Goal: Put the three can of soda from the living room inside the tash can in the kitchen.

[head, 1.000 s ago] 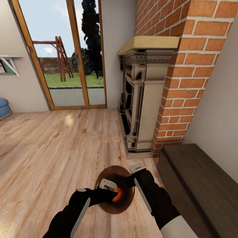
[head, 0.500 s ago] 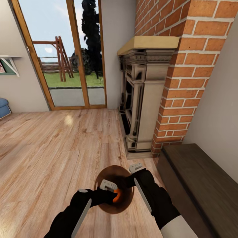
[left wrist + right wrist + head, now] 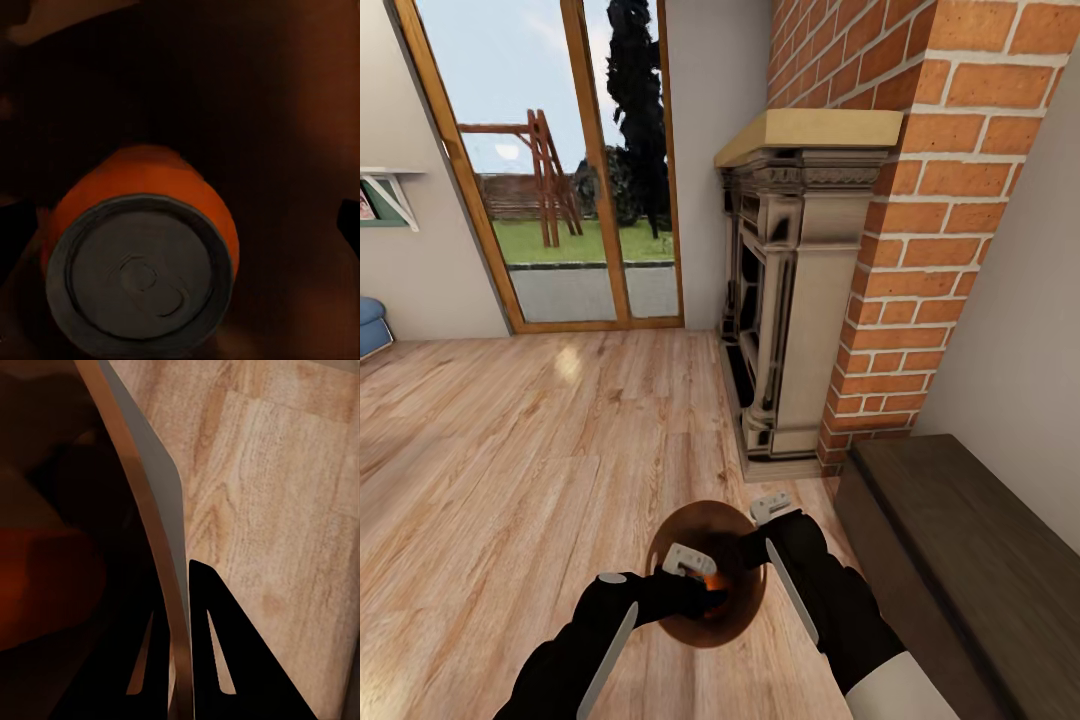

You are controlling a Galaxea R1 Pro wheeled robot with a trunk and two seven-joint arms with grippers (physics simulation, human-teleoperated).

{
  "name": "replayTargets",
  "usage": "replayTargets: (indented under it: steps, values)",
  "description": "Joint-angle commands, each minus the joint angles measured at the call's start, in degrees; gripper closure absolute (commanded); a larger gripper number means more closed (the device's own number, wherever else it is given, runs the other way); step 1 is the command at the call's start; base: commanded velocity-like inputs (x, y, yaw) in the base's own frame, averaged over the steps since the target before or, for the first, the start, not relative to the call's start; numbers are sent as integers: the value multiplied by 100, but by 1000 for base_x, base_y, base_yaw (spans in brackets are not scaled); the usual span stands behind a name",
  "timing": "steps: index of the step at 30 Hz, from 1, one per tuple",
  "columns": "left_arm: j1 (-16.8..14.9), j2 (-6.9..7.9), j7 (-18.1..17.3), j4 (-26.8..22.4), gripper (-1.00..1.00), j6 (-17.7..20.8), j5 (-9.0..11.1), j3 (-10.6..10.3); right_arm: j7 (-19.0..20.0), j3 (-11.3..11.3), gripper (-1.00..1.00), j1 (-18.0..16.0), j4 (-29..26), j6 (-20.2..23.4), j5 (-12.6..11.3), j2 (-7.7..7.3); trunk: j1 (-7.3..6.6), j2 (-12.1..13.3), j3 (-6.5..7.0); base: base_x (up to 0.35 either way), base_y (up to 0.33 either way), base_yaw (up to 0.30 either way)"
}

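I am in the living room, and the kitchen is out of view. The tash can (image 3: pixel 705 515), glossy brown inside, hangs low in front of me over the wood floor. My right gripper (image 3: pixel 765 520) is shut on its rim; the thin wall (image 3: pixel 154 502) runs between the right gripper's (image 3: pixel 177 585) fingers. My left gripper (image 3: pixel 695 575) reaches into the bin's mouth. An orange can of soda (image 3: pixel 710 581) lies inside against the brown wall (image 3: pixel 292 112), its grey top (image 3: pixel 139 274) facing the left wrist camera. The left fingers stand wide apart, clear of the can.
A carved stone fireplace (image 3: pixel 790 290) and red brick chimney (image 3: pixel 950 200) stand close ahead on the right. A dark low bench (image 3: pixel 970 540) runs along the right wall. Wood-framed glass doors (image 3: pixel 560 160) are far ahead, with a blue sofa (image 3: pixel 370 325) at the left edge and open floor (image 3: pixel 510 450) between.
Less of the orange can shows beside my left gripper; it has sunk deeper into the bin. Both arms and the bin have barely moved.
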Motion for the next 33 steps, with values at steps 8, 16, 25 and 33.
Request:
replayTargets:
  steps: [8,16,25,33]
  values:
    - [0,0,1,1,-100,-4,2,6,36,-1,100,-2,-2,0,-65,1,0,0,1,0,0,0]
    - [12,39,-28,-62,-100,29,67,35,41,-1,100,-2,-2,0,-83,-1,0,0,1,0,0,0]
    - [26,68,-82,-838,-100,276,97,43,45,-10,100,-2,29,0,-82,-3,0,0,1,0,0,0]
    - [42,117,-521,-1423,-100,678,109,67,45,-32,100,-2,48,0,-74,-22,0,0,1,0,0,0]
